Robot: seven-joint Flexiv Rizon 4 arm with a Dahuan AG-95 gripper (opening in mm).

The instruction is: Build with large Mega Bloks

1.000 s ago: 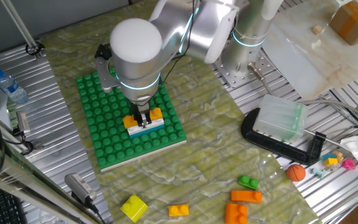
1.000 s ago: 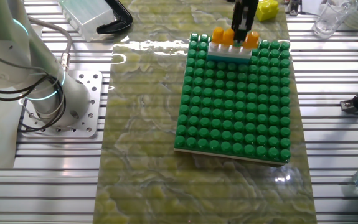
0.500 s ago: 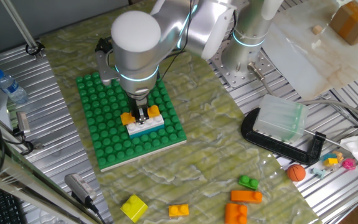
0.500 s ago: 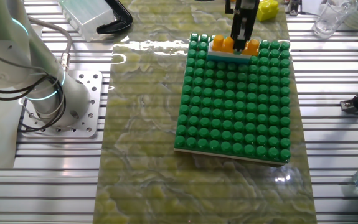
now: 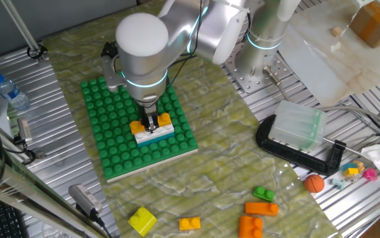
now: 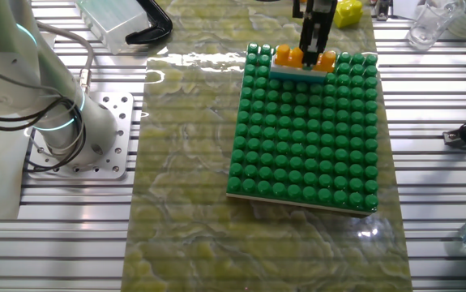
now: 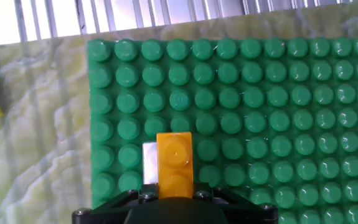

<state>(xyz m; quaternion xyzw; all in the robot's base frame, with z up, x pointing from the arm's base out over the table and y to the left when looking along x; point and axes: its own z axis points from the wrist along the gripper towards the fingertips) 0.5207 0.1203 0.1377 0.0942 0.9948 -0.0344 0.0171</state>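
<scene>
A green studded baseplate (image 5: 110,125) lies on the table, also in the other fixed view (image 6: 305,138) and the hand view (image 7: 259,112). Near its edge stands a small stack: a long orange brick (image 5: 165,120) on a white brick (image 5: 158,132) on a teal brick (image 5: 151,140). My gripper (image 5: 151,123) points straight down and is shut across the middle of the orange brick (image 7: 174,162). The white brick (image 7: 150,165) peeks out beside it. In the other fixed view the gripper (image 6: 312,55) hides the middle of the orange brick (image 6: 285,57).
Loose bricks lie at the table's front: yellow (image 5: 142,220), orange (image 5: 190,224), two more orange (image 5: 261,209), green (image 5: 264,194). An orange ball (image 5: 314,183), a black clamp (image 5: 300,151) under a clear box (image 5: 299,125) and a water bottle (image 5: 10,92) stand around.
From one second ago to half a second ago the gripper and the orange brick shifted slightly and went down toward the plate. Since then nothing has visibly moved.
</scene>
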